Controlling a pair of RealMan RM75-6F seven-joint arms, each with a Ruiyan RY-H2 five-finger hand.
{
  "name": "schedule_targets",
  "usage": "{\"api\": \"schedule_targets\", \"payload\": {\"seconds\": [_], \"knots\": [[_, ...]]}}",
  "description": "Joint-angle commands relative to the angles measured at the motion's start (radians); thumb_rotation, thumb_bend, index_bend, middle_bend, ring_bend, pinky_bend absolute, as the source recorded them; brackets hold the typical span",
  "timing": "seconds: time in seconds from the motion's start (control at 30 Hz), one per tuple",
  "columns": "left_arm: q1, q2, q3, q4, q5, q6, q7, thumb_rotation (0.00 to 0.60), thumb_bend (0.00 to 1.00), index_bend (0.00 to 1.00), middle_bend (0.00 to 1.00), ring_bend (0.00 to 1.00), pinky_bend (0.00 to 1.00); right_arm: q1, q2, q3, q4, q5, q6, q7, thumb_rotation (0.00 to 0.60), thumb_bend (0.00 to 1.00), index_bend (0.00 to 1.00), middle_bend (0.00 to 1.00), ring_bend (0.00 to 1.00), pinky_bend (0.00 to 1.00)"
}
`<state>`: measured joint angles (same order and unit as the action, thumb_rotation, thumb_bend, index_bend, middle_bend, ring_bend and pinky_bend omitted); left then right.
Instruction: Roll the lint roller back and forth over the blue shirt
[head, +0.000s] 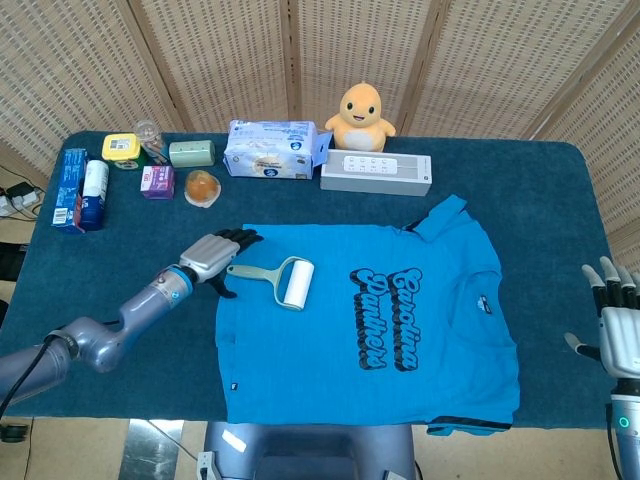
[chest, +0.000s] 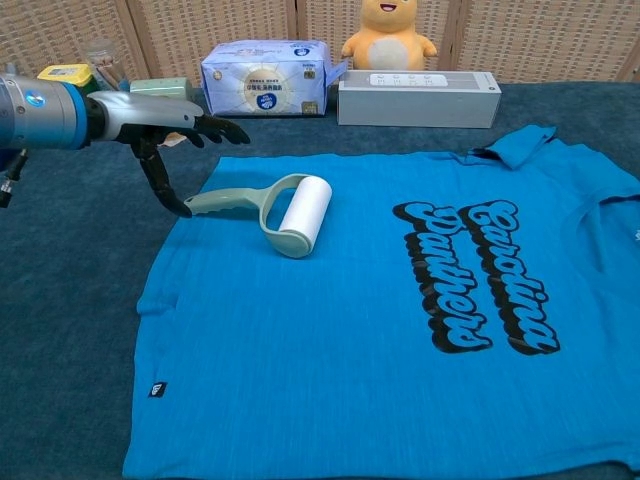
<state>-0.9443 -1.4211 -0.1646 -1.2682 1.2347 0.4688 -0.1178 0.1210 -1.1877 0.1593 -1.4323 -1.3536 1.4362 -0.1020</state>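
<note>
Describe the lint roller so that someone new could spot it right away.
Find the blue shirt spread on the dark table. On its upper left part lies the lint roller, beside the left hand. Nothing else has a sage-green handle and white drum.

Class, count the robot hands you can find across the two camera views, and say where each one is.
2. The left hand is open by the handle of the lint roller at the blue shirt's left edge. The right hand is open at the table's far right edge.

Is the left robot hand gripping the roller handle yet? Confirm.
No. The left robot hand hovers open at the end of the roller handle, fingers spread, not closed round it.
</note>
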Motion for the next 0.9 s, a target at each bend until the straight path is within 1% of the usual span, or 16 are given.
{"api": "schedule_targets", "payload": {"seconds": [0.03, 0.1, 0.2, 0.43, 0.57, 0.67, 0.77, 0.9], "knots": [[-0.020, -0.033, 0.005, 0.039, 0.003, -0.024, -0.018, 0.600, 0.01, 0.00, 0.10, 0.06, 0.07, 0.001, -0.001, 0.002, 0.003, 0.004, -0.002, 0.002, 0.600, 0.00, 0.12, 0.00, 0.00, 0.00], [-0.025, -0.046, 0.005, 0.050, 0.006, -0.028, -0.031, 0.600, 0.01, 0.01, 0.15, 0.10, 0.08, 0.002, 0.000, 0.003, 0.004, 0.006, -0.004, 0.006, 0.600, 0.00, 0.12, 0.00, 0.00, 0.00], [-0.027, -0.057, 0.011, 0.061, 0.020, -0.018, -0.036, 0.600, 0.01, 0.04, 0.19, 0.12, 0.15, 0.003, 0.000, 0.004, 0.007, 0.010, -0.009, 0.010, 0.600, 0.00, 0.12, 0.00, 0.00, 0.00], [-0.037, -0.080, 0.021, 0.082, 0.010, -0.022, -0.028, 0.600, 0.01, 0.09, 0.21, 0.13, 0.16, 0.005, 0.002, 0.002, 0.007, 0.011, -0.015, 0.019, 0.600, 0.00, 0.12, 0.00, 0.00, 0.00], [-0.044, -0.086, 0.032, 0.077, 0.018, -0.018, -0.010, 0.600, 0.02, 0.21, 0.29, 0.18, 0.21, 0.005, 0.004, 0.003, 0.005, 0.014, -0.015, 0.025, 0.600, 0.00, 0.12, 0.00, 0.00, 0.00], [-0.051, -0.084, 0.036, 0.069, 0.001, -0.025, 0.011, 0.600, 0.03, 0.29, 0.35, 0.21, 0.26, 0.005, 0.006, 0.003, 0.004, 0.014, -0.017, 0.030, 0.600, 0.00, 0.12, 0.00, 0.00, 0.00], [-0.059, -0.084, 0.045, 0.064, -0.025, -0.025, 0.052, 0.600, 0.04, 0.32, 0.37, 0.21, 0.28, 0.006, 0.006, 0.001, 0.004, 0.012, -0.017, 0.029, 0.600, 0.00, 0.12, 0.00, 0.00, 0.00], [-0.065, -0.095, 0.054, 0.062, -0.081, -0.011, 0.111, 0.600, 0.05, 0.34, 0.37, 0.21, 0.28, 0.007, 0.006, -0.001, 0.003, 0.012, -0.019, 0.029, 0.600, 0.00, 0.12, 0.00, 0.00, 0.00]]}}
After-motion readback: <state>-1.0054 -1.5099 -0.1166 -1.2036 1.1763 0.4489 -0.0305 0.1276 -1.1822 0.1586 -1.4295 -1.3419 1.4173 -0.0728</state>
